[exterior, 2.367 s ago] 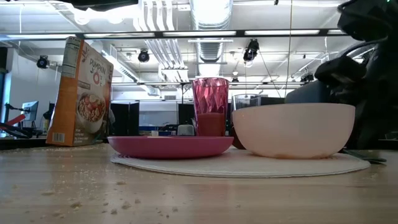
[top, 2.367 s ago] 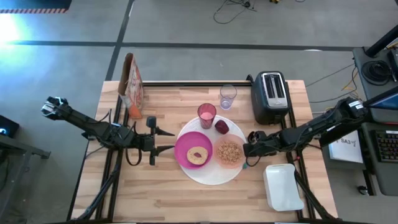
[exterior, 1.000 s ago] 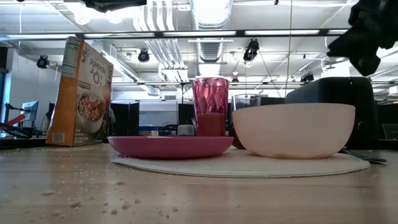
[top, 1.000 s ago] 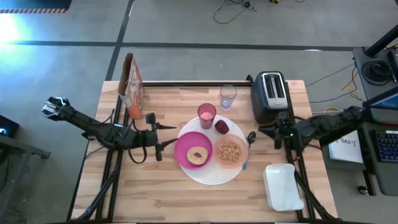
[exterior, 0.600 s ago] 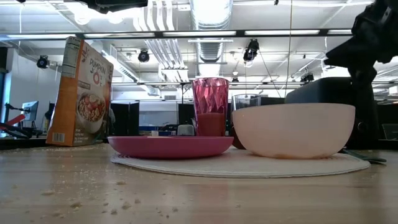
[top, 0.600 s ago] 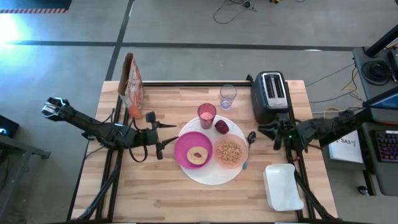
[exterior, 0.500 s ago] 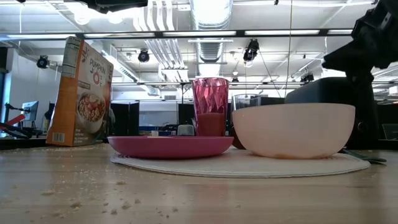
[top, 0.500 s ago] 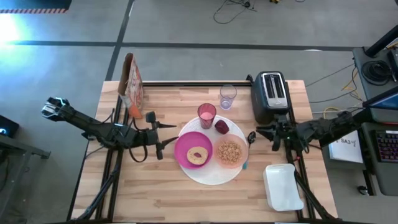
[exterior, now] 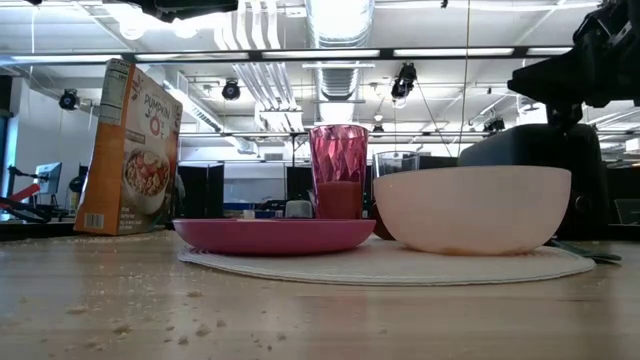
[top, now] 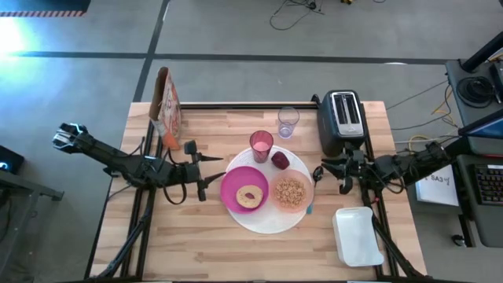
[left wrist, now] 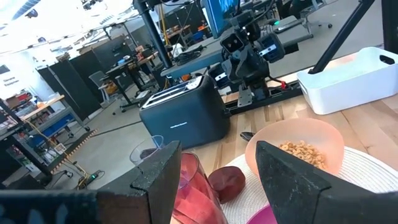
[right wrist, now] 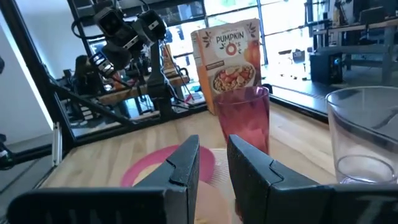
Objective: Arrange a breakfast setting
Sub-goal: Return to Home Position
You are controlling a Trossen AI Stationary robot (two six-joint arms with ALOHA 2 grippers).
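The large white plate is sitting mid-frame on the table. It is carrying the magenta plate with the bagel at left and the peach bowl at right. The pink cup and dark red fruit are standing at its upper edge. The left gripper is hovering left of it, jaws wide apart. The right gripper is hovering to its right, jaws narrowly apart.

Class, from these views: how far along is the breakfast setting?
Done: bagel on the magenta plate, filled bowl beside it on the white plate, cup and fruit behind them. In hand: nothing; left end effector and right end effector flank the setting, empty. Left: likely only retreating home.
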